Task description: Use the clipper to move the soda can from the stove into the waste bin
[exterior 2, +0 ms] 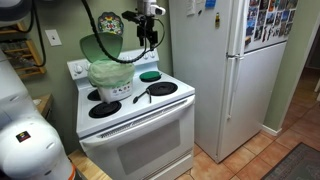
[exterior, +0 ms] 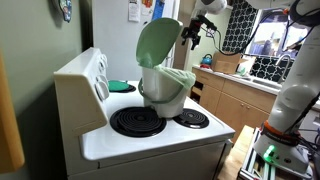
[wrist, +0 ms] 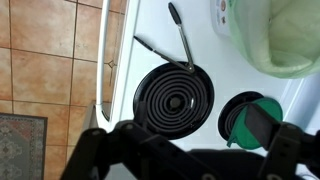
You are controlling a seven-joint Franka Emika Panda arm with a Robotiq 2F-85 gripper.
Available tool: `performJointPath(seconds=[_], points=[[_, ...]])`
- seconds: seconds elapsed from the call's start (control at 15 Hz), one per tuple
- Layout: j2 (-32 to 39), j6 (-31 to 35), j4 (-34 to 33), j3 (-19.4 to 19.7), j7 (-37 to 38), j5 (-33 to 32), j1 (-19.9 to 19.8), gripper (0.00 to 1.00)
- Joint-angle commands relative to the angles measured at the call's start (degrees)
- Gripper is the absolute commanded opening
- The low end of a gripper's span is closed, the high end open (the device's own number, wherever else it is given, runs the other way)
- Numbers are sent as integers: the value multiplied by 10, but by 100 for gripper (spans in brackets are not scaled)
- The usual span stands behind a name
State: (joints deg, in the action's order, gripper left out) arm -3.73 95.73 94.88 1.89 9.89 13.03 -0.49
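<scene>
- One stove (exterior 2: 140,135), white, with four coil burners. The two front ones are mostly bare. One rear burner is partly hidden by the bin and the other is under a green object (exterior 2: 150,76).
- One waste bin (exterior: 165,92) stands on the stove top toward the back panel. Its green lid (exterior: 158,45) is tipped up and the bag liner is showing.
- One clipper (wrist: 183,40) lies with its hinge end on a front burner's edge and its two arms spread over the white top.
- I cannot tell if the green object is the soda can. No other can is visible.
- One gripper (wrist: 190,155) hangs high above the stove. Its jaws are wide apart with nothing between them, and it touches nothing.
- In an exterior view a fridge (exterior 2: 235,70) stands just beside the stove on one side.
- The front edge with the oven handle (wrist: 105,70) faces tiled floor (wrist: 40,60).
- The space over the front burners is free.
</scene>
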Motion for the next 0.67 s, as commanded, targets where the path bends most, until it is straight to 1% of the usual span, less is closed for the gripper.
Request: performJointPath(seconds=[0.0,0.13,0.2,0.33,0.6], points=[[-37,44,57,5,-59,40,-6,100],[-43,42,71,11,-86,95,-7,100],[-16,28,31,3,-56,56,-6,100],[-23,28,41,6,-71,79,-7,100],[-26,29,46,8,-74,84,-7,100]])
